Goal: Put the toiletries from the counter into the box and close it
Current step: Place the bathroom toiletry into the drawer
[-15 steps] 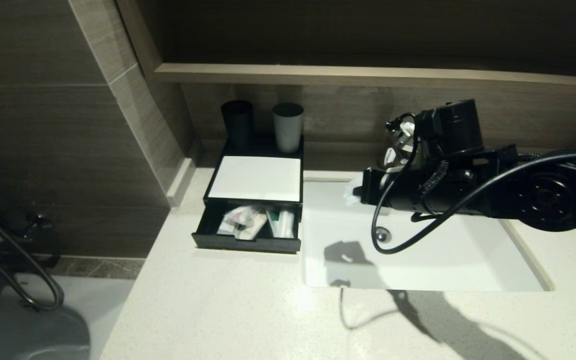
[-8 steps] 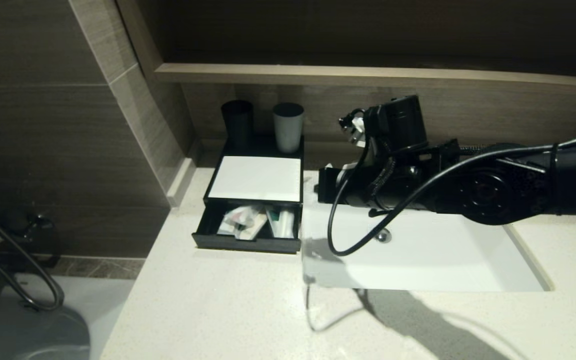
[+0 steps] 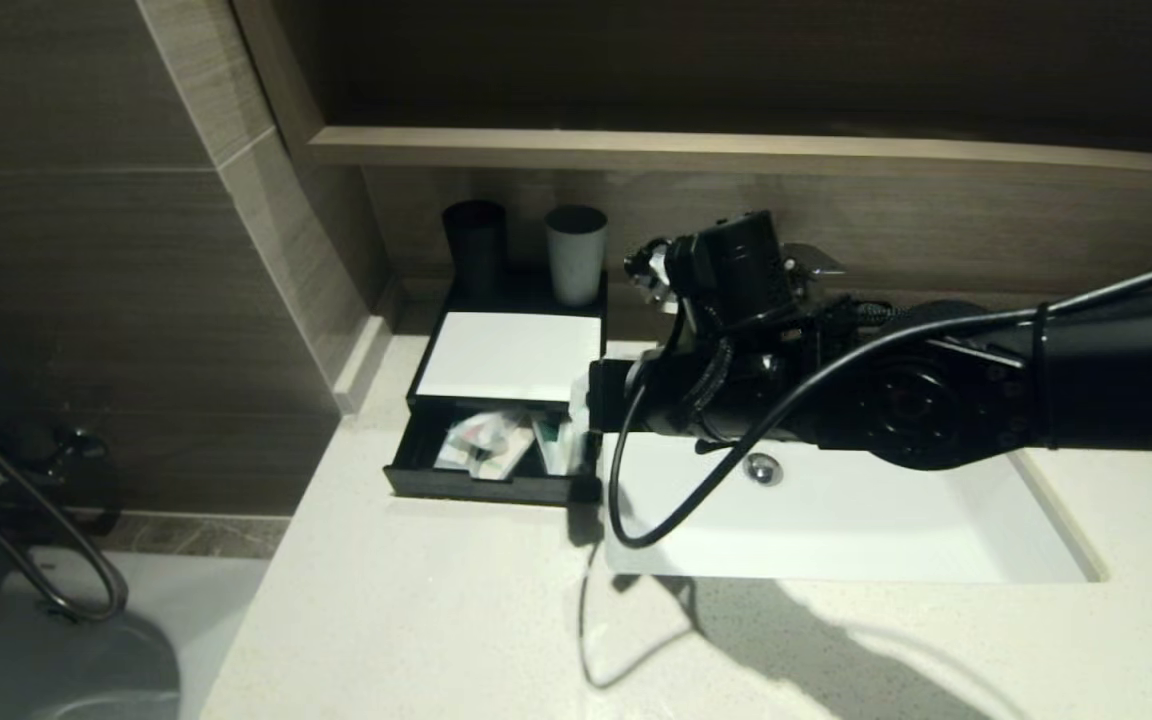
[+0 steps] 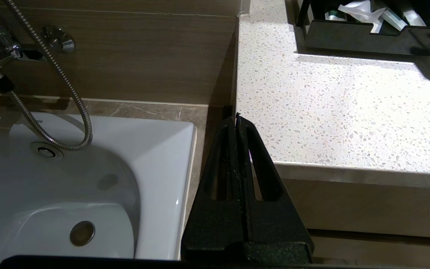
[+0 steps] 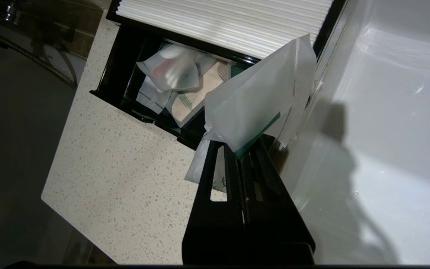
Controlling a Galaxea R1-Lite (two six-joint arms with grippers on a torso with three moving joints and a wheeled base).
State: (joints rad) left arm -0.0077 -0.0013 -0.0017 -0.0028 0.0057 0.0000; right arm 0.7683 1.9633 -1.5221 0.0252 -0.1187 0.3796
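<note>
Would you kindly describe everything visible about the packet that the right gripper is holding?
The packet is a squarish pouch of frosted, translucent white plastic with a green mark at its lower edge and a crimped seam along one side. The right gripper is shut on its lower corner, so it stands tilted in the air, touching nothing else visibly. It hangs over the right end of the open drawer, near the basin edge.

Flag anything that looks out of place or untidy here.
The packets in the open drawer lie jumbled, overlapping at angles, one crumpled on top. The right gripper, shut on another packet, holds it at the drawer's basin-side end. The left gripper is shut, parked beside the counter. Nothing spilled or broken.
</note>
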